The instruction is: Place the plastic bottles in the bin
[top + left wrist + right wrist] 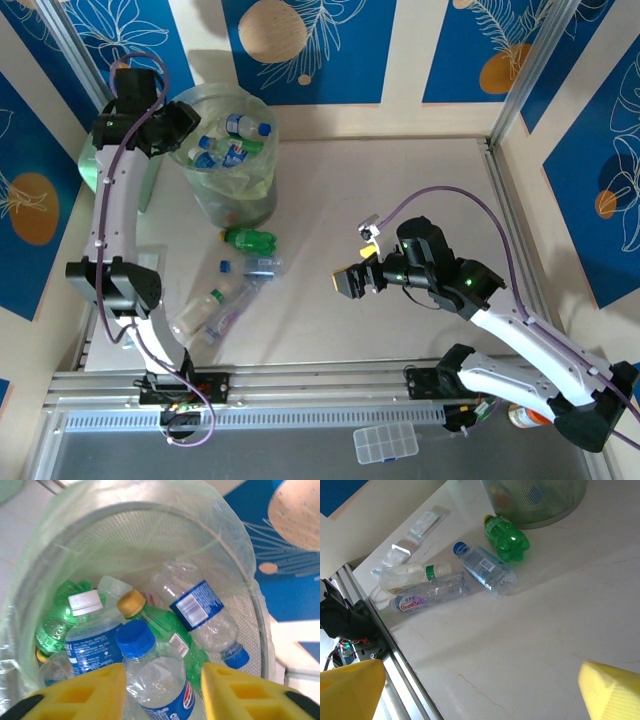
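Clear plastic liner drapes over the rim of the bin (240, 200), which stands at the far left of the tabletop (400, 190) with a mint green box (86, 158) just left of it, beside my left arm. My left tool (180, 125) hangs over the bin's mouth. From its wrist the yellow fingers (95, 690) stand partly apart with a blue-capped bottle (150, 670) between them; I cannot tell whether they touch it. Around that bottle in the bin (250, 580) lie a white-capped bottle (90, 640), a tan-capped green bottle (165, 625), a clear bottle with a blue label (200, 610) and another green one (55, 625). My right tool (350, 282) hovers mid-tabletop, spread wide. From the right wrist, bare tabletop lies between my right tool (480, 685) and four bottles lying near the bin's foot (535, 505): a green bottle (507, 537), a blue-capped clear one (484, 567), a pale green-capped one (412, 576) and a clear one with a purple label (430, 592). This wrist view also shows two flat blister packs (425, 522) by the wall. The top view shows a clear compartment case (385, 443) in front of the near rail.
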